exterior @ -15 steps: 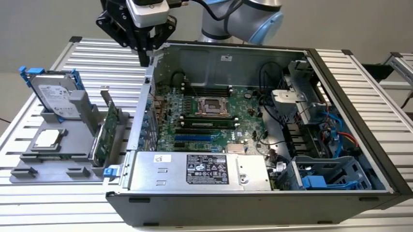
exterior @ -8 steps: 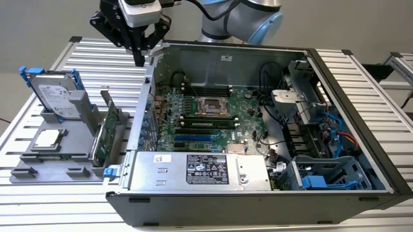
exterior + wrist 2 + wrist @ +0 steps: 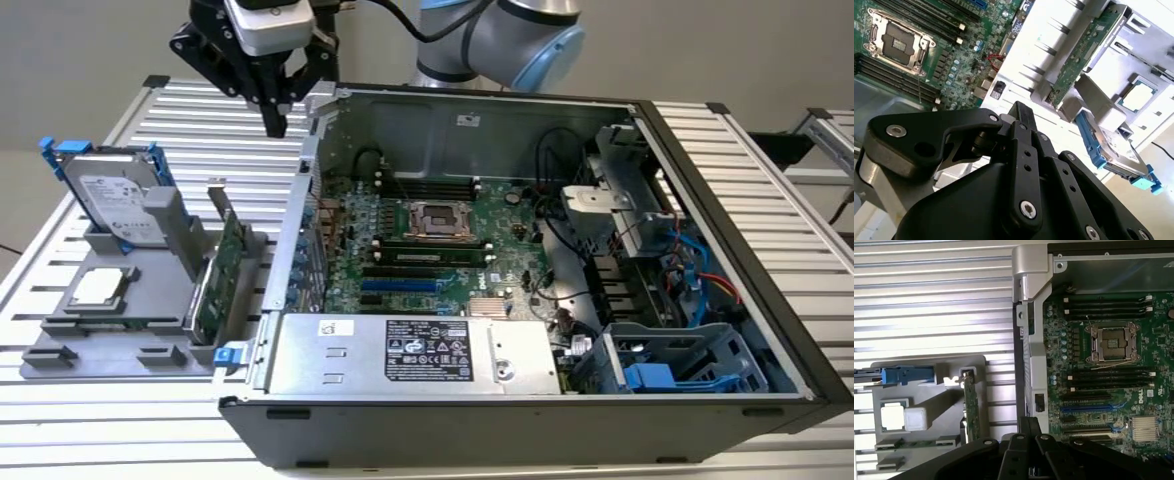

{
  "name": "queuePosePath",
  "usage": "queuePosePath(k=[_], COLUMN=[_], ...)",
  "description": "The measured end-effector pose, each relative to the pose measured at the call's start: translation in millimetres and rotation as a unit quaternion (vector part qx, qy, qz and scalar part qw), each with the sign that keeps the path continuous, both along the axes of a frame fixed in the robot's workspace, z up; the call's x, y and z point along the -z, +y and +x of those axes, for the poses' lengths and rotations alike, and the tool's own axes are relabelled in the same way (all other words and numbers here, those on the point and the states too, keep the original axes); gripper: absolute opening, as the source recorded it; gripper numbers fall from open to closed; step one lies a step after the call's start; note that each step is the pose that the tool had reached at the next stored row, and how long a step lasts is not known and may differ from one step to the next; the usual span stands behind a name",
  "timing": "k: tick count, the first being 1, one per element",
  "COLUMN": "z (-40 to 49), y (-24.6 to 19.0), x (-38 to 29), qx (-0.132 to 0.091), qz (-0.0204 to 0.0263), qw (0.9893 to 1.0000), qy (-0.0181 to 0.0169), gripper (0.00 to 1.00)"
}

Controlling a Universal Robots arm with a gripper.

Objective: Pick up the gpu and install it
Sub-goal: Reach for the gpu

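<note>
The gpu (image 3: 220,275) stands on edge in a slot of the grey holder (image 3: 80,345), green board facing out, beside the open computer case. In both wrist views it shows as a thin green card (image 3: 1083,57) (image 3: 971,410). My gripper (image 3: 276,122) hangs above the slatted table behind the holder, near the case's back corner, well above the gpu and clear of it. Its black fingers are shut together with nothing between them (image 3: 1021,109) (image 3: 1030,421). The motherboard (image 3: 427,240) lies in the case with its expansion slots (image 3: 1086,407) bare.
On the holder also sit a silver hard drive in a blue frame (image 3: 114,195) and a small square CPU chip (image 3: 100,287). The case's metal wall (image 3: 296,230) rises between holder and motherboard. A power supply (image 3: 414,355) and a blue-tabbed drive cage (image 3: 667,370) fill the near side.
</note>
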State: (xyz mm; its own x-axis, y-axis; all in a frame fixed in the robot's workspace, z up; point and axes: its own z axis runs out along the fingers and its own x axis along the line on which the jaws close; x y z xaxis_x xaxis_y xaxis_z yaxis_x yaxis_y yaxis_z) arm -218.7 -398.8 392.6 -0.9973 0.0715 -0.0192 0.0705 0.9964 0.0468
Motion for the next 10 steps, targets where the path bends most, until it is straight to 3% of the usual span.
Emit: queuePosePath(k=[10], z=[-14.9], y=[0.0], x=[0.0], qx=[0.000], qz=[0.0000], qw=[1.0000], qy=[0.0000], gripper=[0.00])
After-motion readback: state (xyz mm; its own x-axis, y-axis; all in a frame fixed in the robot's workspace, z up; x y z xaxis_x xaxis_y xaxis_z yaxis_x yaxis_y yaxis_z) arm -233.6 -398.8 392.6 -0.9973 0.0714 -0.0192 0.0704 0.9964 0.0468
